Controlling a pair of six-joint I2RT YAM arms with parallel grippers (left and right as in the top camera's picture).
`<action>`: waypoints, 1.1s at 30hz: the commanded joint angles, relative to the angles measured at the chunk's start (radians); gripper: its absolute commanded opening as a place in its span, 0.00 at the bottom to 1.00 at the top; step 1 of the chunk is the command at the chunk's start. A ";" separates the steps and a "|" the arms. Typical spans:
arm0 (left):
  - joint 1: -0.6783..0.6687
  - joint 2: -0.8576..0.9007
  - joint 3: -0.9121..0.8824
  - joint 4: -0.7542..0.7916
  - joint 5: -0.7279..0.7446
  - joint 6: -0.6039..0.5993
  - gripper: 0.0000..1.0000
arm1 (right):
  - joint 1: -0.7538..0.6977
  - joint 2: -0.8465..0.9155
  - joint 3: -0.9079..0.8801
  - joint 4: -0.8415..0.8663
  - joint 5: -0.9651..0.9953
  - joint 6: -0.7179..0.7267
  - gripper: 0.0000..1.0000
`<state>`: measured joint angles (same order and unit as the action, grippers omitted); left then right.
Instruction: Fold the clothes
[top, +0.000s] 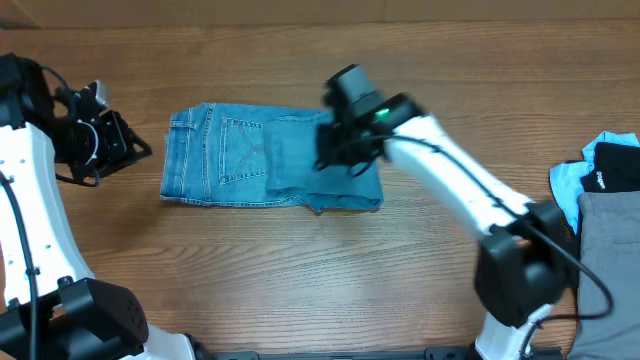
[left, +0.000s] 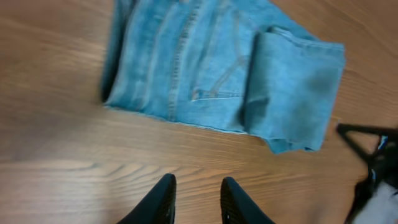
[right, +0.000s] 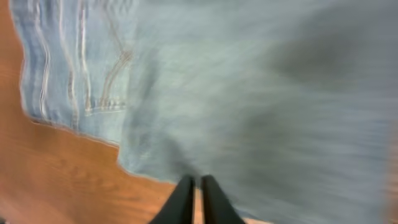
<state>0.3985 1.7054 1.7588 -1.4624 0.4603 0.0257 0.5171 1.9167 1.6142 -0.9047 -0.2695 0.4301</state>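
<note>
**Overhead view**
- Light-blue denim jeans (top: 270, 160): folded into a flat, compact rectangle, left of centre on the wooden worktop (top: 300, 290). A stitched back pocket faces up.
- My right fingers (top: 345, 150): over the right end of the folded jeans, with the white arm running back to the lower right.
- My left fingers (top: 125, 145): off the left end of the jeans, apart from the denim, above bare wood.
- Grey garment (top: 610, 250): at the right edge of the worktop, well apart from the jeans.
- Black garment (top: 615, 165) and pale-blue garment (top: 568, 185): just above the grey one.

**Left wrist view**
- My left fingers (left: 168, 198): released, with wood showing in the gap between the two black tips and nothing held.
- Jeans (left: 205, 68): ahead of the tips, not touching them. The pocket stitching is visible, and a folded panel lies across the right end.

**Right wrist view**
- Heavily blurred.
- My right fingers (right: 185, 199): clenched to a thin slit. I cannot tell whether any cloth is caught between them.
- Jeans (right: 261, 93): fill nearly the whole view, with pocket seams at the left and a strip of worktop along the lower left.
</note>
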 joint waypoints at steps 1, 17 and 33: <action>-0.087 -0.019 0.025 0.022 0.117 0.068 0.17 | -0.079 -0.047 0.001 -0.026 0.041 -0.035 0.04; -0.623 0.039 -0.405 0.598 0.139 -0.087 0.05 | -0.125 0.095 -0.372 0.205 -0.249 0.080 0.04; -0.547 0.301 -0.464 0.550 -0.352 -0.231 0.04 | -0.126 0.096 -0.377 0.189 -0.248 0.079 0.04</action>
<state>-0.2253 1.9800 1.3003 -0.8864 0.2955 -0.1635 0.3870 2.0003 1.2552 -0.7078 -0.5205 0.5018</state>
